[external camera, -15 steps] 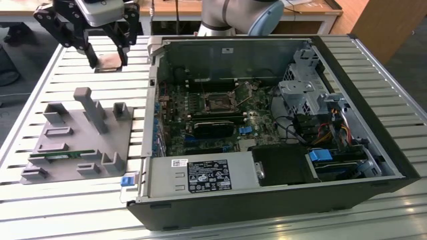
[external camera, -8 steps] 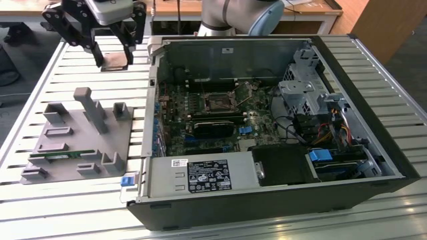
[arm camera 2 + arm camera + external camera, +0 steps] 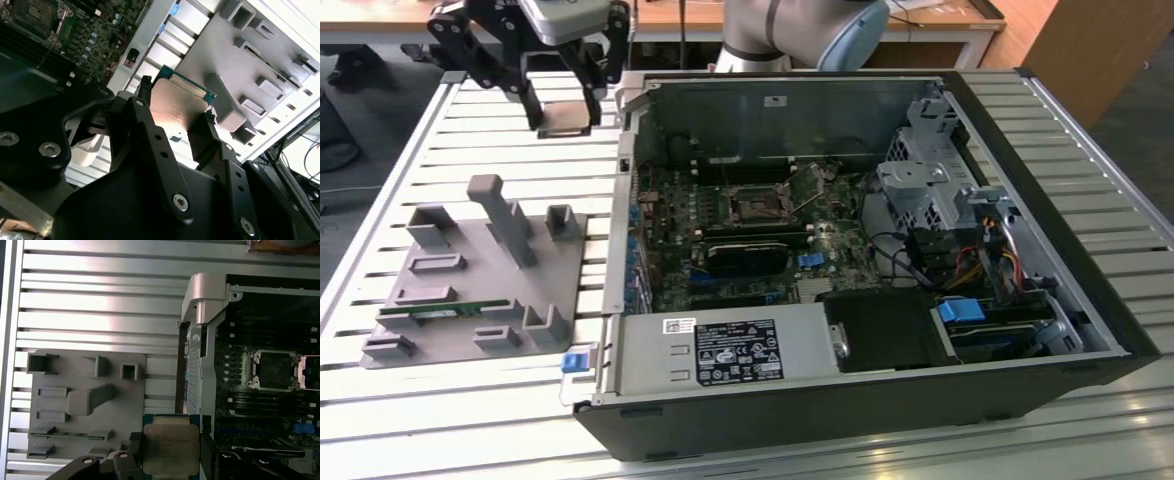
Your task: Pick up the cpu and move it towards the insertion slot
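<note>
The gripper (image 3: 568,112) hangs above the slatted table beside the open computer case (image 3: 854,250), its jaws pinching the cpu (image 3: 170,449), apart from the insertion slot (image 3: 274,370).

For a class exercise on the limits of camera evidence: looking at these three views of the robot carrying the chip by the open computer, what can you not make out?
- The chip's lower edge: cut off by the picture's edge in the first wrist view.
- The chip's sides in the second wrist view: covered by the hand's fingers.
- The chip in the exterior view: too small to show its faces.
- The socket's inside: too dark and small in the exterior view.
- The socket's far side in the first wrist view: cut off by the picture's edge.
</note>
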`<state>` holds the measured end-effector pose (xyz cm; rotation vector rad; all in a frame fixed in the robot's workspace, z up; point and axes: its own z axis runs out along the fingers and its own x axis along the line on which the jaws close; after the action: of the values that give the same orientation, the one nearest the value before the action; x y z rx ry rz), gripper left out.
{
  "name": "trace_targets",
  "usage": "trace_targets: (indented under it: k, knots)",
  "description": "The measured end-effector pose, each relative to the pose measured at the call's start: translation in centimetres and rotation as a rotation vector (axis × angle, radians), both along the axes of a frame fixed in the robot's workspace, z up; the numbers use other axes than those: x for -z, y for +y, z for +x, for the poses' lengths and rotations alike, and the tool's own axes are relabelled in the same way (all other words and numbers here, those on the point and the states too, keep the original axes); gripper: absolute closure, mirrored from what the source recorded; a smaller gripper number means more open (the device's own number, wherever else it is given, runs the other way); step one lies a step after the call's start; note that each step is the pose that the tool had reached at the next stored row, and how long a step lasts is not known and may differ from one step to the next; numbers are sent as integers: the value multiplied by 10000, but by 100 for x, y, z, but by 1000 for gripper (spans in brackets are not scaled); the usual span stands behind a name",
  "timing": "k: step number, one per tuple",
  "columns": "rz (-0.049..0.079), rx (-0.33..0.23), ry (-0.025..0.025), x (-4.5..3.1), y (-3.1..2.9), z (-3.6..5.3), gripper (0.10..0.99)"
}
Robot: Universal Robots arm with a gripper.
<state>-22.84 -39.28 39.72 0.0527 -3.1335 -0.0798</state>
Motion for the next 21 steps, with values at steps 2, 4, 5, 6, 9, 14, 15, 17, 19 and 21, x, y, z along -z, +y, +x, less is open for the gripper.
trace_targets:
  k: [2, 4, 5, 6, 9, 14, 15, 17, 19, 21]
  knots:
    - [0, 0, 0, 0, 13, 31, 545]
    - [0, 0, 0, 0, 26, 60, 545]
    - [0, 0, 0, 0, 31, 73, 545]
    - [0, 0, 0, 0, 37, 87, 545]
    - [0, -1, -1, 0, 53, 127, 545]
    - [0, 0, 0, 0, 77, 190, 545]
    - [0, 0, 0, 0, 82, 202, 545]
    - [1, 0, -1, 0, 88, 230, 545]
    - [0, 0, 0, 0, 92, 255, 545]
    - [2, 0, 0, 0, 97, 280, 545]
